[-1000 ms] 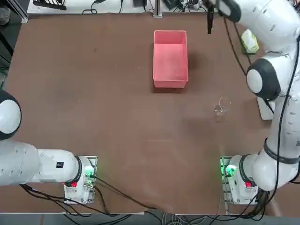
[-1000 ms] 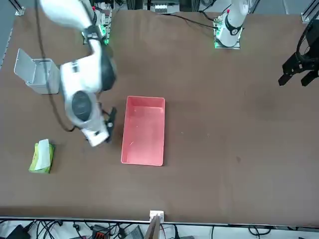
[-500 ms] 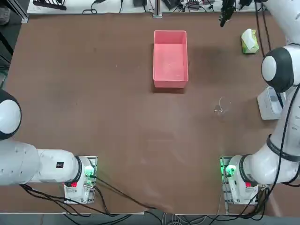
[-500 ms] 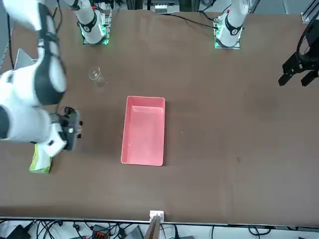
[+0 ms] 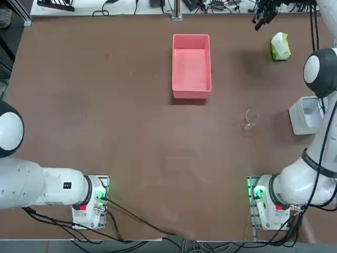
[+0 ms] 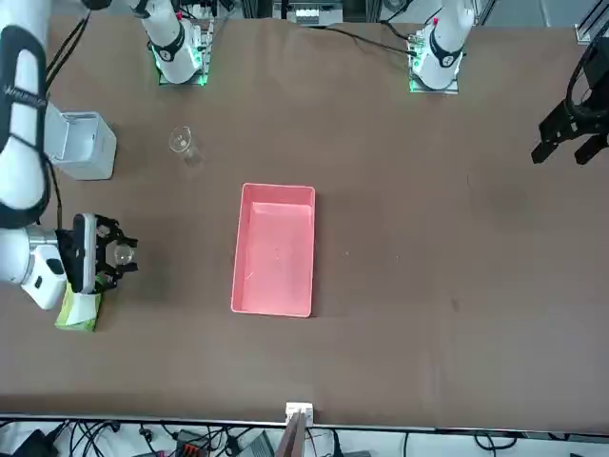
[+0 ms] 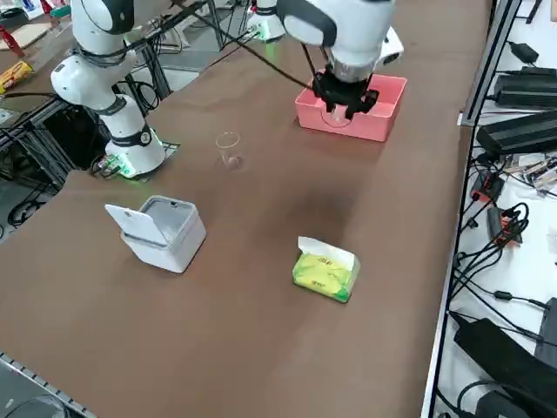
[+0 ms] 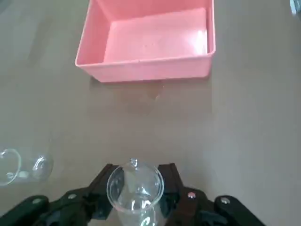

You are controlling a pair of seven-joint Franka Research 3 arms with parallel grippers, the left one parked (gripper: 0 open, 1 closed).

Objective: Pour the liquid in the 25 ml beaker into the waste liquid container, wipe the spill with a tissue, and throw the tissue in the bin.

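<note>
Beaker [image 8: 135, 188], the tiny one, sits clamped between the jaws of the right gripper [image 6: 107, 253], held in the air near the far right corner of the table [image 5: 105, 105], close by the tissue pack [image 7: 325, 268] and well apart from the pink tray [image 5: 191, 65]. A larger beaker [image 5: 249, 120] stands on the table between the tray and the grey bin [image 7: 161, 231], whose lid is flipped open.
</note>
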